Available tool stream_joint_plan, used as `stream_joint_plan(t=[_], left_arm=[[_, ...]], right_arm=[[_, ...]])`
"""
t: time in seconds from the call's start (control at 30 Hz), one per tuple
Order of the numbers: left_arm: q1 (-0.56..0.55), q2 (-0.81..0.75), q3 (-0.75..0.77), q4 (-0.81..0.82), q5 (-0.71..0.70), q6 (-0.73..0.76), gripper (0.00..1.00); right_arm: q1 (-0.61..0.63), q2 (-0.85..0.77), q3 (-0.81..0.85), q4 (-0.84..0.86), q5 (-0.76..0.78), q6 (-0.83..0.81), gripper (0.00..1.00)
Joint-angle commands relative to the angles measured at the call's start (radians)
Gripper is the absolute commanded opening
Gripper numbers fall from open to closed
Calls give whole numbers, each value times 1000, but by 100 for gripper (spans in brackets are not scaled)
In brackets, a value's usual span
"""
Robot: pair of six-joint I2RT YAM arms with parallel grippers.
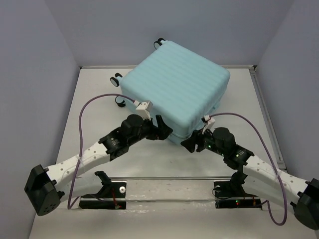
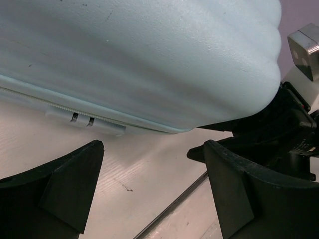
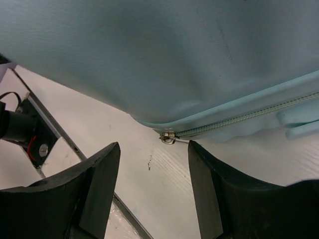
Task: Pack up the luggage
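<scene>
Left fingers (image 2: 65, 189) and right fingers (image 3: 94, 189) gape empty beside luggage (image 1: 174, 94)

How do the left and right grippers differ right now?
The left gripper is spread wider than the right gripper. The right gripper faces the zipper pull; the left gripper faces a pale tab. Both are open, empty and low beside the luggage.
</scene>
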Motion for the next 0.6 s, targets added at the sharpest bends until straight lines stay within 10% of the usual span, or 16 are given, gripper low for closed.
stream_joint_plan(t=[0.0, 0.57], left_arm=[[-4, 39, 49, 106, 11, 17, 92], [-6, 108, 92, 118, 26, 26, 88]], right_arm=[[44, 95, -9, 148, 128, -35, 63], [194, 161, -22, 266, 536, 3, 43]])
